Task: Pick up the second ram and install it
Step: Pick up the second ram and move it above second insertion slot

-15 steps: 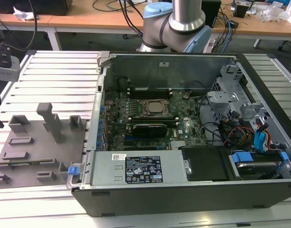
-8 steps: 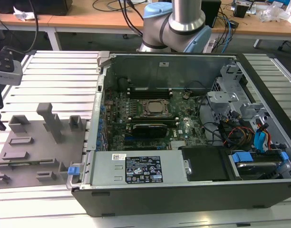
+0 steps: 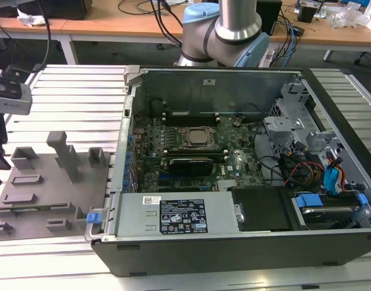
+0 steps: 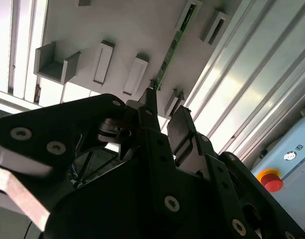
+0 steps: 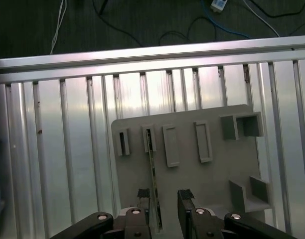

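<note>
Early yet: second ram (image 5: 153,169) stands on edge in grey fixture tray (image 5: 217,184), 9 o'clock of computer case (image 3: 234,254) in exterior view. My claw (image 5: 165,194) agape, above ram, nothing gripped. Pick-up, install both undone.

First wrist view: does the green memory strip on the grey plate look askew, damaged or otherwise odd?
Nothing looks damaged or spilled. The second ram stands on edge in its slot on the grey plate. It lies below the open gripper, not between its fingers.
</note>
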`<action>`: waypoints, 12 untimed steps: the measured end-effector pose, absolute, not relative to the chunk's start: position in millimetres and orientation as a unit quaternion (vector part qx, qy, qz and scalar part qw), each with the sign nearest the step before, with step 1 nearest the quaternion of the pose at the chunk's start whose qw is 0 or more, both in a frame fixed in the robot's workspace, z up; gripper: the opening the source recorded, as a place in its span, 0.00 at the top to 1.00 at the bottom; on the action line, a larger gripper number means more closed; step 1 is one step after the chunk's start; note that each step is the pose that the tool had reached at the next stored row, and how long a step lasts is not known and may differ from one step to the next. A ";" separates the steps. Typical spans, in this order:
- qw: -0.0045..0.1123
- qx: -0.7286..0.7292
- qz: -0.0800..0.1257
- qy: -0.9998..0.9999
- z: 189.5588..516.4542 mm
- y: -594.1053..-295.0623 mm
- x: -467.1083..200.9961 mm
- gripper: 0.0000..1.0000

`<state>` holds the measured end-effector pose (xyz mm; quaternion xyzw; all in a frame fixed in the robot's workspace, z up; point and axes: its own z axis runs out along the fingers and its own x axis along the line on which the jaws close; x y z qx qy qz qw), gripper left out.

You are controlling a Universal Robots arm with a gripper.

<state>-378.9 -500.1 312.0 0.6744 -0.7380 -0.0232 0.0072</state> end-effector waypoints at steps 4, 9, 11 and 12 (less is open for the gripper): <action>0.007 0.674 -0.023 -0.738 307.2 -500.1 -378.9 0.64; 0.007 0.674 -0.023 -0.738 299.2 -500.1 -378.9 0.64; 0.007 0.674 -0.023 -0.738 296.1 -500.1 -378.9 0.64; 0.007 0.674 -0.023 -0.738 295.1 -500.1 -378.9 0.64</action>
